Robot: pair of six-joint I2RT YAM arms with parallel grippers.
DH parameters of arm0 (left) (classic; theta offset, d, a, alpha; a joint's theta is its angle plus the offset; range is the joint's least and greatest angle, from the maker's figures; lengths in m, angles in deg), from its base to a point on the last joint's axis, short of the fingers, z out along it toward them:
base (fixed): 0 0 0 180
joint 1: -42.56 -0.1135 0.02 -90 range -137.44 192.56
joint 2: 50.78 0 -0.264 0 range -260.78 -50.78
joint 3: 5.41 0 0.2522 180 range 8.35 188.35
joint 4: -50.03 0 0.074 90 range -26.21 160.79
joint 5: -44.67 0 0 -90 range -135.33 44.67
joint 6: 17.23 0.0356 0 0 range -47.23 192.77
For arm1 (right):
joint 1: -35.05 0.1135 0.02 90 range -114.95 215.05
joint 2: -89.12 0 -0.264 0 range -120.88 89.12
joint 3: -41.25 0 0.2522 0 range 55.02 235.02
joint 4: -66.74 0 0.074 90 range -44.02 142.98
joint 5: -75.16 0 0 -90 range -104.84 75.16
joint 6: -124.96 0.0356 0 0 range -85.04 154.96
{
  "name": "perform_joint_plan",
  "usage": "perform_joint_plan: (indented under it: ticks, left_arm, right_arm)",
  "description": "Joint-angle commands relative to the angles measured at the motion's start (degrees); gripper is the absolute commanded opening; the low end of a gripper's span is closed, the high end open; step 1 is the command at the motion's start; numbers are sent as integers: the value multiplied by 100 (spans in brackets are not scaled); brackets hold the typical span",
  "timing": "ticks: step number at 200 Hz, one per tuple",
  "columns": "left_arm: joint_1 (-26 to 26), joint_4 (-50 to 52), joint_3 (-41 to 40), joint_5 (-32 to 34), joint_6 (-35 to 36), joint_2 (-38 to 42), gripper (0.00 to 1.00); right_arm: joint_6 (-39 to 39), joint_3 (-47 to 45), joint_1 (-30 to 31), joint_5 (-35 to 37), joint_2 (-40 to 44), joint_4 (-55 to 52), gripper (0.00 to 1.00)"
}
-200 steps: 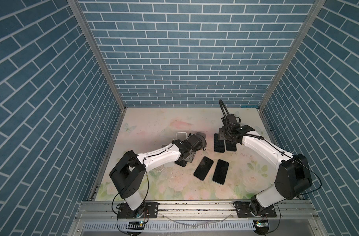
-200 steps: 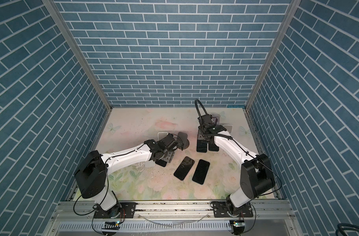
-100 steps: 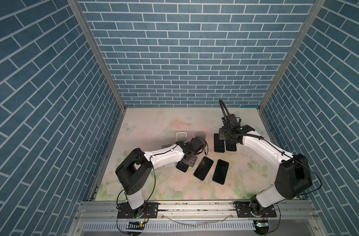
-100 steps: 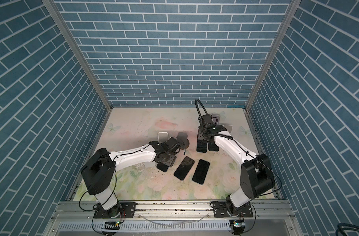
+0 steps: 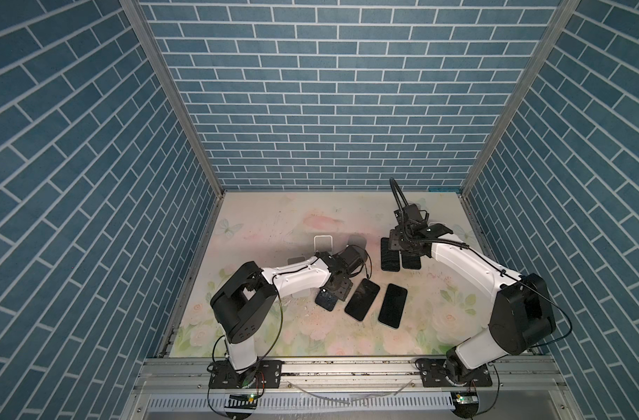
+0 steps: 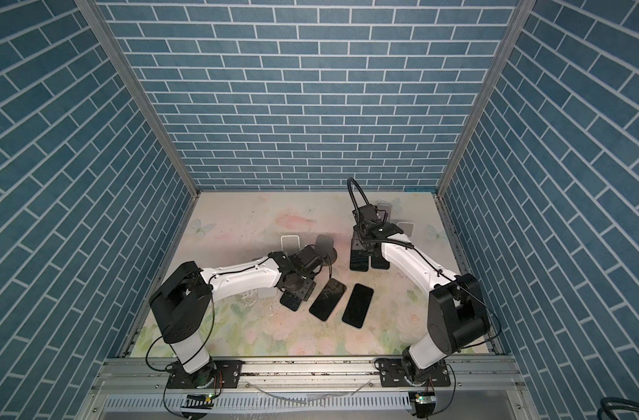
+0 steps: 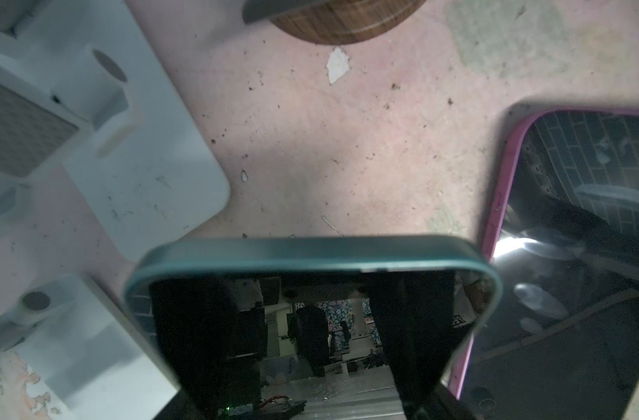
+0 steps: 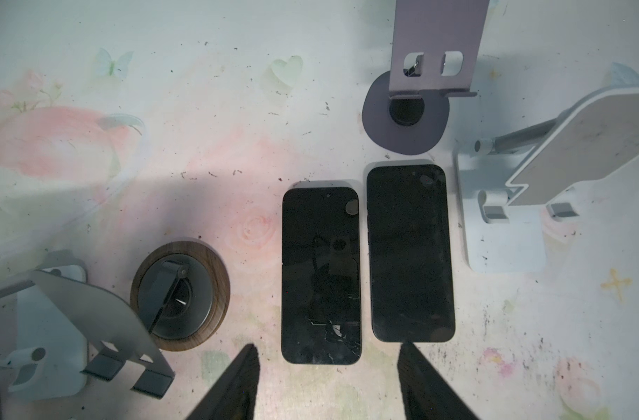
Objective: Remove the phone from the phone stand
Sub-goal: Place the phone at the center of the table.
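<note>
Floral table [image 5: 274, 218]; phone [image 7: 310, 327], teal edge wrist-only.

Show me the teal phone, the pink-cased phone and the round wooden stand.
teal phone [image 7: 310, 252], left wrist view, its teal edge.
pink-cased phone [image 7: 583, 309], left wrist view, its screen.
round wooden stand [image 8: 180, 294], right wrist view, its grey centre.

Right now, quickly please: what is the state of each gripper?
Left gripper: closed, holding the teal-cased phone.
Right gripper: open, nothing between the fingers.
</note>
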Motion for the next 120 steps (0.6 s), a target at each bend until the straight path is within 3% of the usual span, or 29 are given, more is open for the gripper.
perform_joint_plan:
  ticks: [1, 120]
  left_arm:
    - [32, -56, 141, -34, 69, -95, 51]
    - [32, -206, 199, -317, 217, -412, 52]
  right_arm:
    - [100, -191, -28, -13, 122, 35, 63]
    - [120, -291, -36, 23, 195, 50, 63]
